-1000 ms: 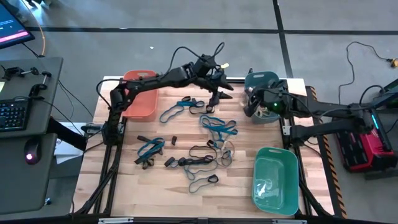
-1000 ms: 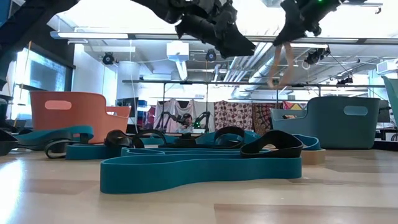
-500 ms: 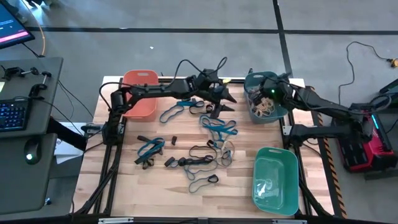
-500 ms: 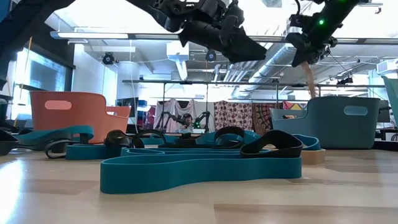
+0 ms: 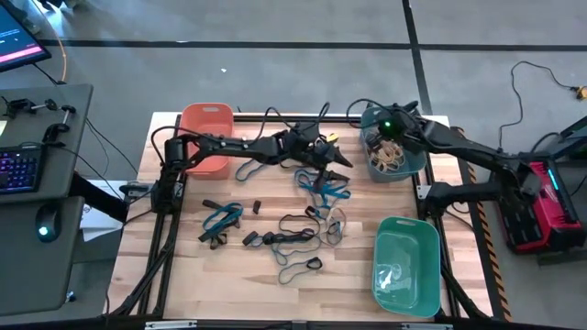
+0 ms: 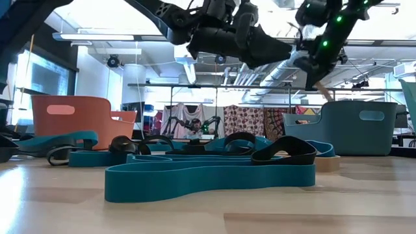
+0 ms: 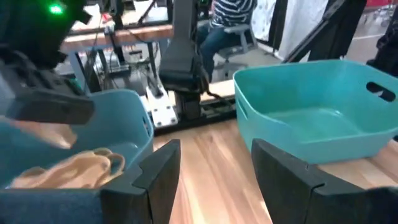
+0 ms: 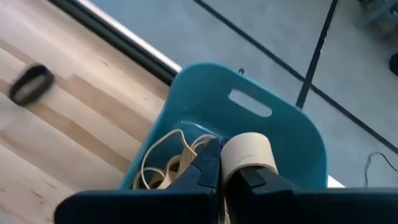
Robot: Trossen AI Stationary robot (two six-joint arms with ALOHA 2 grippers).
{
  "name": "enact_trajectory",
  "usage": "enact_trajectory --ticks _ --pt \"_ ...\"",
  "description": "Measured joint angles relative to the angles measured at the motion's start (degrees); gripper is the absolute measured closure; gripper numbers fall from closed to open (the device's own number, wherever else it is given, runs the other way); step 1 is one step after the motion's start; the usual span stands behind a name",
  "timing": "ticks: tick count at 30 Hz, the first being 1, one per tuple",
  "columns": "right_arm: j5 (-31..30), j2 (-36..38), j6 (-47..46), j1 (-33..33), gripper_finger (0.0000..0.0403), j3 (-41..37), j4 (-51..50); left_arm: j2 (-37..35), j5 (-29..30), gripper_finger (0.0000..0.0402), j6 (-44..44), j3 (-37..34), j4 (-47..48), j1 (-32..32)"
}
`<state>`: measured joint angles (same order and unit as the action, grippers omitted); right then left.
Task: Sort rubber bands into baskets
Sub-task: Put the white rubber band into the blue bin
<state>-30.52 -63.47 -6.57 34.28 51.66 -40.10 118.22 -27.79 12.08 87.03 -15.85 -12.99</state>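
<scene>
Two arms reach over the wooden worktop (image 5: 229, 275). The left gripper (image 5: 341, 161), fingers apart and empty, stretches above scattered rubber bands (image 5: 316, 188). The right gripper (image 8: 231, 163), clamped on a tan band (image 8: 247, 151), hangs over the dark teal basket (image 5: 371, 120) holding tan bands. The orange basket (image 5: 204, 117) and green basket (image 5: 410, 289) stand apart; grey floor surrounds.

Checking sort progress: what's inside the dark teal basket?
Tan rubber bands lie piled in the dark teal basket. The right gripper, shut on a tan band, hangs over it and hides part of the floor.
</scene>
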Motion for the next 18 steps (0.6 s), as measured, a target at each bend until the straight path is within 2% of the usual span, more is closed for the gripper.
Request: enact_trajectory --ticks 5,9,15,18 --pt "0.0 -4.9 0.0 1.9 0.0403 0.0 0.1 -1.0 0.0 0.0210 -0.3 -3.3 -2.3 0.5" --pt "0.2 -8.8 0.0 3.2 0.0403 0.0 1.0 -2.2 -0.1 0.0210 -2.6 -7.2 -7.7 0.7" --pt "2.4 -14.4 -0.2 4.4 0.0403 0.0 4.5 -4.1 -0.1 0.0210 -5.2 -13.8 -15.4 0.7" --pt "4.3 -17.3 -0.2 5.3 0.0403 0.0 6.3 -6.3 0.4 0.0210 -5.1 -17.0 -16.4 1.1"
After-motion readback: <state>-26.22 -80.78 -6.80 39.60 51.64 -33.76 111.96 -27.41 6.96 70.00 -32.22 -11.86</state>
